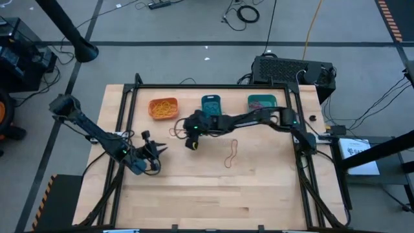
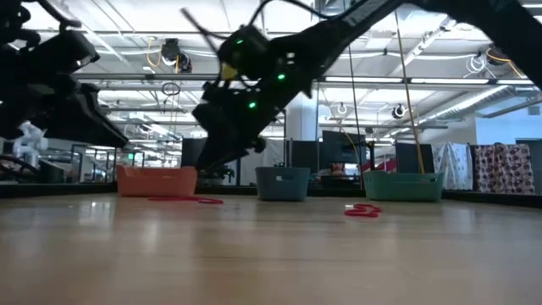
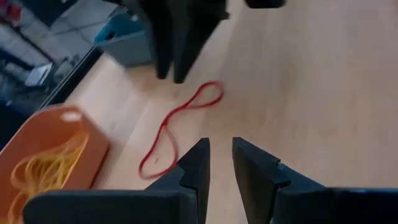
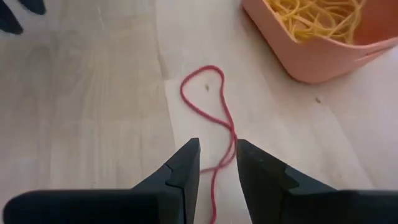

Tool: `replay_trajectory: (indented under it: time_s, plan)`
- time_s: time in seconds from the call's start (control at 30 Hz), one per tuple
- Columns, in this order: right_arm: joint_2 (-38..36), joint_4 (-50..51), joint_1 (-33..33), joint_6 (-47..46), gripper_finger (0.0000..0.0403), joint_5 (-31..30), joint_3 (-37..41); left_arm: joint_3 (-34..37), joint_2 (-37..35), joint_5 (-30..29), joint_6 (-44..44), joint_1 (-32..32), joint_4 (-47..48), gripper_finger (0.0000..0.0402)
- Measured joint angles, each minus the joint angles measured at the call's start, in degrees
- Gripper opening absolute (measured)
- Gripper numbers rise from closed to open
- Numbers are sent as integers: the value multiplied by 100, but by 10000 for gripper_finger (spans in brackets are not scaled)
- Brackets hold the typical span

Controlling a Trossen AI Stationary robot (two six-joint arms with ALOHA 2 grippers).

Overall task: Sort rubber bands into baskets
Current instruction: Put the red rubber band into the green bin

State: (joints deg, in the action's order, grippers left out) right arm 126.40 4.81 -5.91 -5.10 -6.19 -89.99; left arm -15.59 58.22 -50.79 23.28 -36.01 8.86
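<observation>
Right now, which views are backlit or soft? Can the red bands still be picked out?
Low view: ceiling lights behind leave the right arm a silhouette, though a red band shows. Left wrist view: slightly soft, but a red band reads clearly. Right wrist view: evenly lit, with a red band beside the orange basket.

Overhead, table-level, two wrist cams — shared red band (image 3: 180,118).
</observation>
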Motion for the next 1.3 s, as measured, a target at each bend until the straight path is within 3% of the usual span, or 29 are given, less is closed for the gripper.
replay_trajectory:
  time_s: [0.1,0.3,0.77,0.93,1.13,1.3]
  plan:
    - [392,367,0,21,100,-8,-593,2,-152,-36,378,0,456,77]
    - [946,561,-39,45,100,-5,-1215,1,-138,-42,497,0,485,77]
    - [1340,931,-237,-41,97,-477,-1325,2,-135,234,943,0,462,77]
    - [1351,944,-243,-47,73,-504,-1321,2,-135,262,1070,0,459,77]
    - [1360,987,-245,21,7,-350,-1346,2,-135,320,1093,0,464,77]
    - [1390,1226,-177,82,2,-221,-1699,2,-135,322,1092,0,467,77]
